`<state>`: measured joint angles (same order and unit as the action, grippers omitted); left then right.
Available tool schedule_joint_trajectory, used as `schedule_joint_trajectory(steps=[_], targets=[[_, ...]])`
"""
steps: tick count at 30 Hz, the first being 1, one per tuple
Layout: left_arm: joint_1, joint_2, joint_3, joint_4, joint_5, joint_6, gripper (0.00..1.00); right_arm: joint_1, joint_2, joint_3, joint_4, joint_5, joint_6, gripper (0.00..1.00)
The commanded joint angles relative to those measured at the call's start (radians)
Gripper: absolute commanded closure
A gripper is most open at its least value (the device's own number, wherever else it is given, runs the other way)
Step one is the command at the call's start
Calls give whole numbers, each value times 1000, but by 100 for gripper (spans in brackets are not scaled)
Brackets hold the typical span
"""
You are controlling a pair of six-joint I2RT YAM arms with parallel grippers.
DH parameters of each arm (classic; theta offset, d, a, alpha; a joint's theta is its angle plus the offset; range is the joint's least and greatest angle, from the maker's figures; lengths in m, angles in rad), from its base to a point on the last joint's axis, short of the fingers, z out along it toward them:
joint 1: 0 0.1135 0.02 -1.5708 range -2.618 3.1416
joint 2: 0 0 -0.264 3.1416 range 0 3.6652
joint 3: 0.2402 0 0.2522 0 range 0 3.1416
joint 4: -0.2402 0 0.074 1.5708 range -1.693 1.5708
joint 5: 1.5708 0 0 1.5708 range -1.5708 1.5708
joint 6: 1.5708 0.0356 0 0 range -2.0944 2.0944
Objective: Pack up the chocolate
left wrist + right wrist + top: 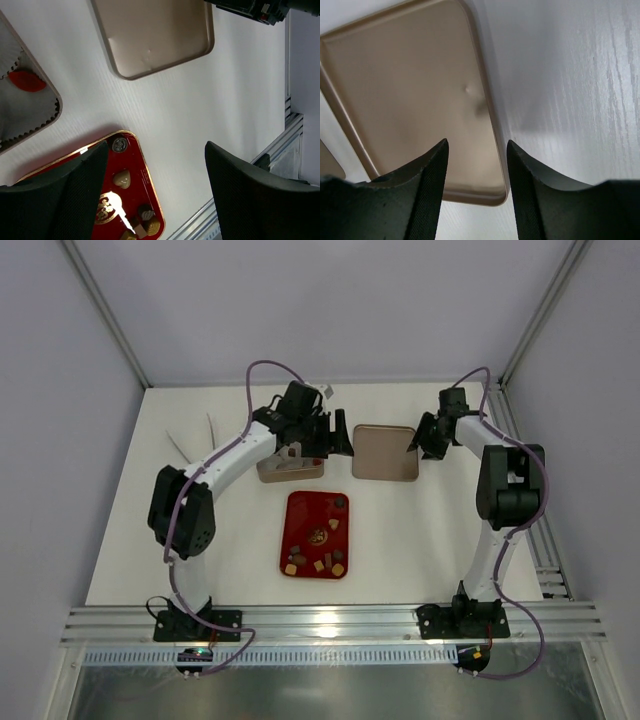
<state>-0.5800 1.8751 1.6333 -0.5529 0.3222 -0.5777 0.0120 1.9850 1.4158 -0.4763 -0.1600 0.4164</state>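
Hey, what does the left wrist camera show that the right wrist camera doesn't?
Only left wrist: the red rectangular tray with small brown chocolates, and a corner of the golden-brown metal tin lined with whitish crinkled paper. Only right wrist: the right gripper's black fingers framing a corner of the flat golden-brown metal lid. Both: that lid, lying on the white table.

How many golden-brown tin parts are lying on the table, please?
2: the open tin, partly covered by the left arm, and the flat lid lying just right of it. No others seem hidden.
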Motion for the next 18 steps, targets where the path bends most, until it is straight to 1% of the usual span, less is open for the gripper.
schedule_joint_trajectory(steps=[1,12,15,16,18], targets=[[-12,60,72,67,46,-34,24,6,41,73,-8,-15,2,49],[-20,131,115,84,34,-56,25,16,90,95,-25,2,-2,57],[-20,139,114,84,23,-56,25,17,98,98,-27,4,-7,62],[-20,139,114,84,17,-54,25,17,98,100,-28,4,-8,67],[-20,142,114,84,9,-53,25,17,106,106,-33,4,-11,71]])
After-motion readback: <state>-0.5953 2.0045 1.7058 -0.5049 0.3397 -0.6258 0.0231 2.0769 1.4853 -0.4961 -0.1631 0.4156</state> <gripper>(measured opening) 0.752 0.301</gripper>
